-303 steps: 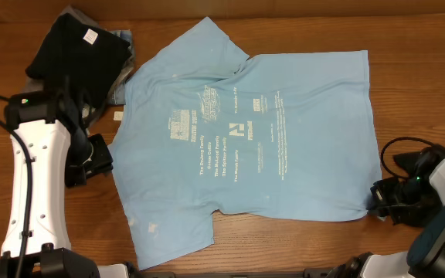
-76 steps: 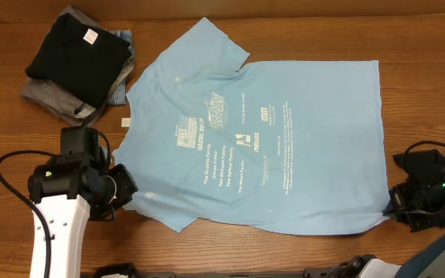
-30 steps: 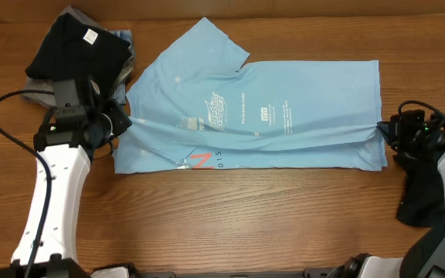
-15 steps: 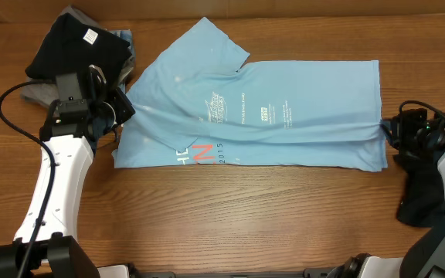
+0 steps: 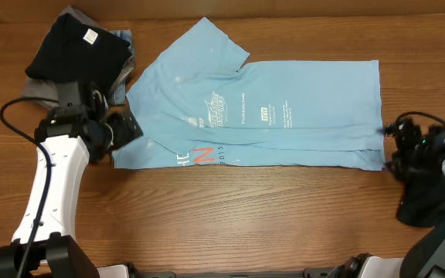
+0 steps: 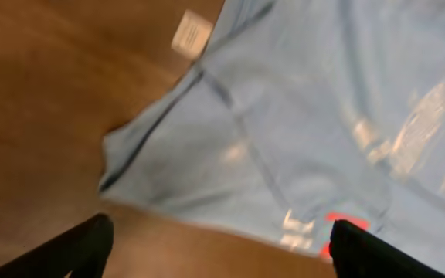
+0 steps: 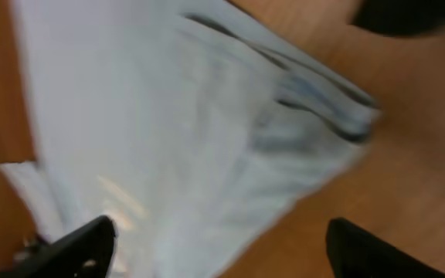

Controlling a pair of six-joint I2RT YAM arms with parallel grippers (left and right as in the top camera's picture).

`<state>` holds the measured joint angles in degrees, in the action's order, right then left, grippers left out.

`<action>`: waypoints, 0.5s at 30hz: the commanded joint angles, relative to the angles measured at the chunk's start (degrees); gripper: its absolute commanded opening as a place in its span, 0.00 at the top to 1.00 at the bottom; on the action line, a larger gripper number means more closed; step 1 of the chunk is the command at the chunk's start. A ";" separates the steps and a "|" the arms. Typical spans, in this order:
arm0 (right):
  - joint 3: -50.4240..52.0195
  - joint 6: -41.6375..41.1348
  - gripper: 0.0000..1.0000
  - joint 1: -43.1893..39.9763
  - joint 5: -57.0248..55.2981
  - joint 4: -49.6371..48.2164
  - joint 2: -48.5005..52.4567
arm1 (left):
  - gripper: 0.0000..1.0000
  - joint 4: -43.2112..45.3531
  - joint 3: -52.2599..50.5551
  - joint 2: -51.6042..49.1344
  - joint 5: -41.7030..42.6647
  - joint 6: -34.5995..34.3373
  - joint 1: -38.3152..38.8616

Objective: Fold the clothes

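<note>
The light blue T-shirt (image 5: pixel 261 116) lies across the table folded lengthwise, its lower half laid up over the print, with red and white lettering (image 5: pixel 199 157) near the front edge. My left gripper (image 5: pixel 128 128) hovers at the shirt's left end, open, with nothing between its fingers. In the left wrist view the shirt's hem corner (image 6: pixel 153 162) lies just ahead of the open gripper (image 6: pixel 222 251). My right gripper (image 5: pixel 391 145) stands open just off the shirt's right end. The right wrist view shows the folded layers (image 7: pixel 207 131) below the open gripper (image 7: pixel 222 249). A dark navy-black shirt (image 5: pixel 76 46) sits folded at the back left.
The dark shirt rests on a grey garment (image 5: pixel 46 96), making a small stack at the back left corner. A small white tag (image 5: pixel 118 116) lies on the wood beside the blue shirt's left edge. The left arm (image 5: pixel 49 193) reaches in from the front left.
Both grippers opened and let go of the shirt's folded edge. The cloth dropped flat, and the left gripper moved a little inward and down over its end of the shirt, while the right one rose.
</note>
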<state>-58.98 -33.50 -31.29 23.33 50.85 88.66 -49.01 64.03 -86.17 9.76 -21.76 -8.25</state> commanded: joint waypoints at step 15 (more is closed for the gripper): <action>3.61 11.26 0.22 0.92 -0.63 -0.52 1.79 | 0.33 5.84 -12.66 -2.03 -5.25 4.00 -0.07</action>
<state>-55.46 -26.26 -30.65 18.63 49.76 90.50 -44.07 53.89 -86.74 7.42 -18.41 -8.25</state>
